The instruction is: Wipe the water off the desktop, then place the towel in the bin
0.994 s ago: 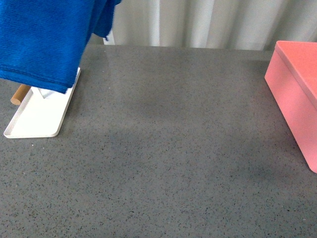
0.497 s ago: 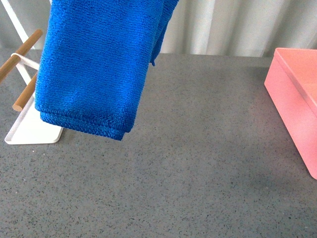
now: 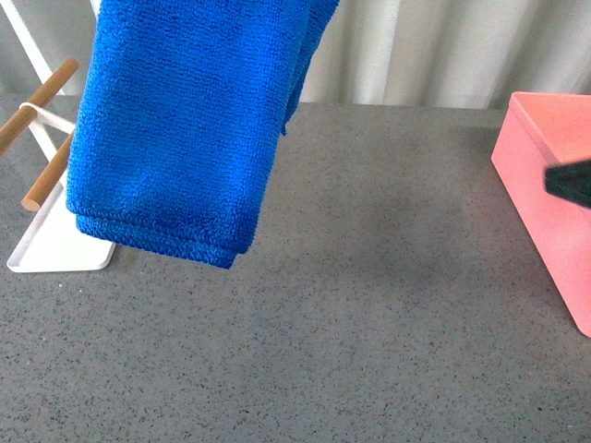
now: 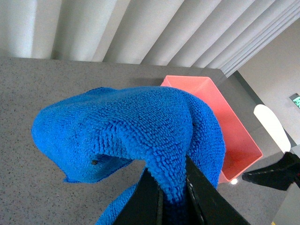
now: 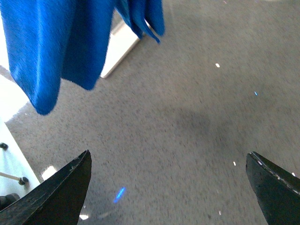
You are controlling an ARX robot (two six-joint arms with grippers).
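The blue towel [image 3: 185, 129] hangs in the air above the left part of the grey speckled desktop [image 3: 369, 305], folded and drooping. My left gripper [image 4: 171, 197] is shut on the towel [image 4: 140, 126] and holds it from above; the gripper itself is out of the front view. The pink bin [image 3: 554, 194] stands at the right edge and also shows in the left wrist view [image 4: 225, 122]. My right gripper [image 5: 171, 178] is open and empty above the bare desktop [image 5: 187, 117], with the towel [image 5: 51, 47] hanging beyond it. A dark tip of the right gripper [image 3: 570, 181] shows before the bin.
A flat white tray [image 3: 55, 245] with wooden bars [image 3: 42, 97] on a white stand sits at the left, partly behind the towel. Pale pleated curtains [image 3: 443, 46] run along the far edge of the desktop.
The towel has swung right and lower into view, from the top left corner to hang before the tray. A dark tip of the right gripper has entered at the right edge.
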